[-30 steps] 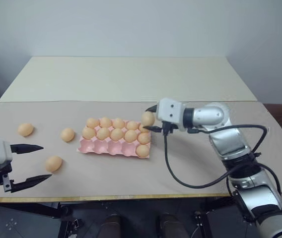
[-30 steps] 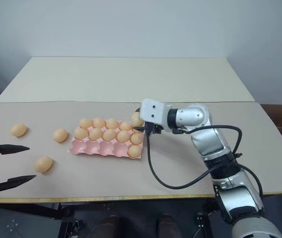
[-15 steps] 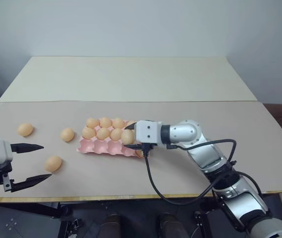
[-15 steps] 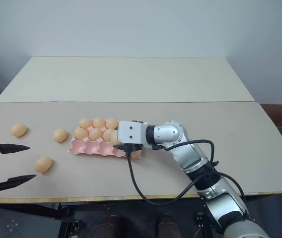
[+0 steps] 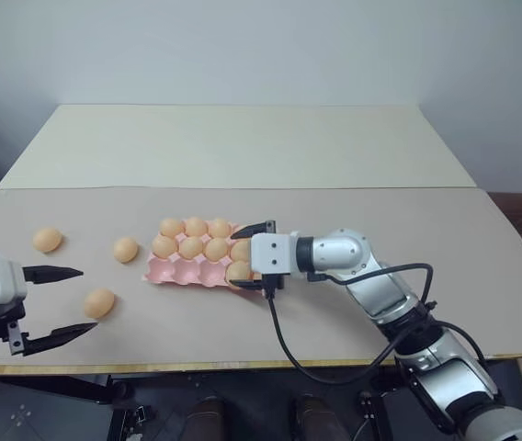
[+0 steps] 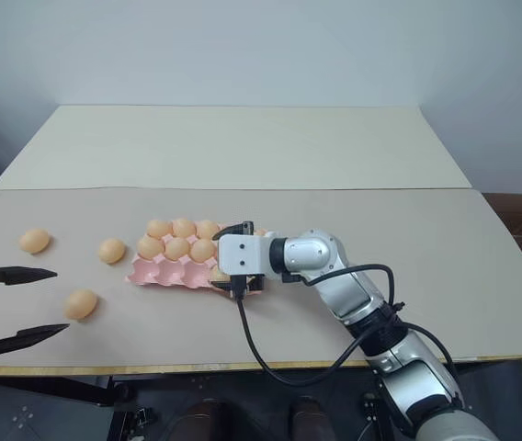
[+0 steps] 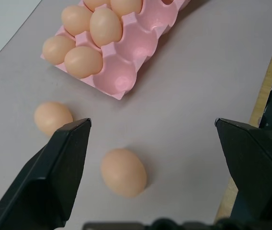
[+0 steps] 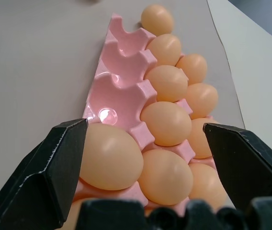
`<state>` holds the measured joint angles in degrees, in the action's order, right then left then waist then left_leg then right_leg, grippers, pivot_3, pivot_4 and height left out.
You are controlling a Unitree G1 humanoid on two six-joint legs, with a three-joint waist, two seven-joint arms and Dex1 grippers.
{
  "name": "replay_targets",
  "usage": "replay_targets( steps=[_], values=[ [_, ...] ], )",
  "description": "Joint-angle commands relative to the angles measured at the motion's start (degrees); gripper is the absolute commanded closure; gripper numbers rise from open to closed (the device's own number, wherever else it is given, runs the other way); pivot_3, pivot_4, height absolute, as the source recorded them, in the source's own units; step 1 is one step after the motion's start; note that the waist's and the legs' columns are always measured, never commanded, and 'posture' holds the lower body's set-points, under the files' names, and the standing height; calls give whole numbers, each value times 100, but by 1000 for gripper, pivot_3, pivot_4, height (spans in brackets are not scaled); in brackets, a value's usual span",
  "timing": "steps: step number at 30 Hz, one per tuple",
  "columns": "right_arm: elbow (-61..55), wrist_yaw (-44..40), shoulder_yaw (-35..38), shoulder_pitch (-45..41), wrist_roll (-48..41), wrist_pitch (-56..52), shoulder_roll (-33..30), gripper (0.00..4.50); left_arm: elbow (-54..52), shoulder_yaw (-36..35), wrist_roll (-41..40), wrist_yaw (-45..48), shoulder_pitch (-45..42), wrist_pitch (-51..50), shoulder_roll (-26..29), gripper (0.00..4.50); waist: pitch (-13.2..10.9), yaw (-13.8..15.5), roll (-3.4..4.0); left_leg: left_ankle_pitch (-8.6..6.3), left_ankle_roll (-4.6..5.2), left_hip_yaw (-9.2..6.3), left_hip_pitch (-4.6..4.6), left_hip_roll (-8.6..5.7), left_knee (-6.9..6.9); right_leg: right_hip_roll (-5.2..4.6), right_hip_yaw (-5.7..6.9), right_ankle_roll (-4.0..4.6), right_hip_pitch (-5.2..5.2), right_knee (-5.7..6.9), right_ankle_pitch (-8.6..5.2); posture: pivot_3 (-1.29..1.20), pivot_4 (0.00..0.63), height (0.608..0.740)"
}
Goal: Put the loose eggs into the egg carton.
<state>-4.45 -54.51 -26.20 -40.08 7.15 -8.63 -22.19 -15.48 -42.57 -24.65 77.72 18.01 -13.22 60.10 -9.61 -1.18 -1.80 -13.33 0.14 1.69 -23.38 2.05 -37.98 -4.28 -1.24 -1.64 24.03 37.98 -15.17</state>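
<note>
The pink egg carton [image 5: 186, 272] lies mid-table with several eggs in its back and middle rows. My right gripper [image 5: 245, 257] reaches in from the right and stands open over the carton's right end. Between its fingers [image 8: 54, 177] an egg [image 8: 109, 155] rests free in a front-row cup. Three loose eggs lie on the table left of the carton [image 8: 112, 91]: one far left [image 5: 47, 240], one near the carton [image 5: 125, 249], one nearer the front [image 5: 99, 302]. My left gripper [image 5: 85, 299] is open, level with that front egg [image 7: 123, 171], not touching it.
The eggs and carton sit on a beige mat [image 5: 353, 220] covering the near half of the table. A black cable [image 5: 284, 344] loops from my right wrist over the mat. The front table edge [image 5: 243, 367] runs just in front of my left gripper.
My right gripper carried an egg leftward and down over the carton's front row, then opened. The egg now sits in a cup. The left gripper stayed still.
</note>
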Motion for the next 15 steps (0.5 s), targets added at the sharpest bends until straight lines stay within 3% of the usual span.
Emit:
replay_targets(
  steps=[1,8,15],
  values=[
    [-466,-35,265,-17,-156,-26,-121,27,-41,-20,14,-15,-56,79,56,0,0,1,0,0,0,0,0,0,0,0,0,0,0,0,0,0,150,740],
    [-1523,-756,1058,83,-1215,-1180,-963,27,-10,-75,62,-12,14,105,32,0,0,30,0,0,0,-1,0,-1,0,-2,0,0,-3,-3,0,0,150,740],
    [-2333,-2219,1900,518,-2822,-1762,-2484,27,-44,-117,135,-26,116,128,-1,0,0,39,-1,0,1,-1,2,1,0,-3,2,0,-10,-13,0,0,150,740]
  ],
)
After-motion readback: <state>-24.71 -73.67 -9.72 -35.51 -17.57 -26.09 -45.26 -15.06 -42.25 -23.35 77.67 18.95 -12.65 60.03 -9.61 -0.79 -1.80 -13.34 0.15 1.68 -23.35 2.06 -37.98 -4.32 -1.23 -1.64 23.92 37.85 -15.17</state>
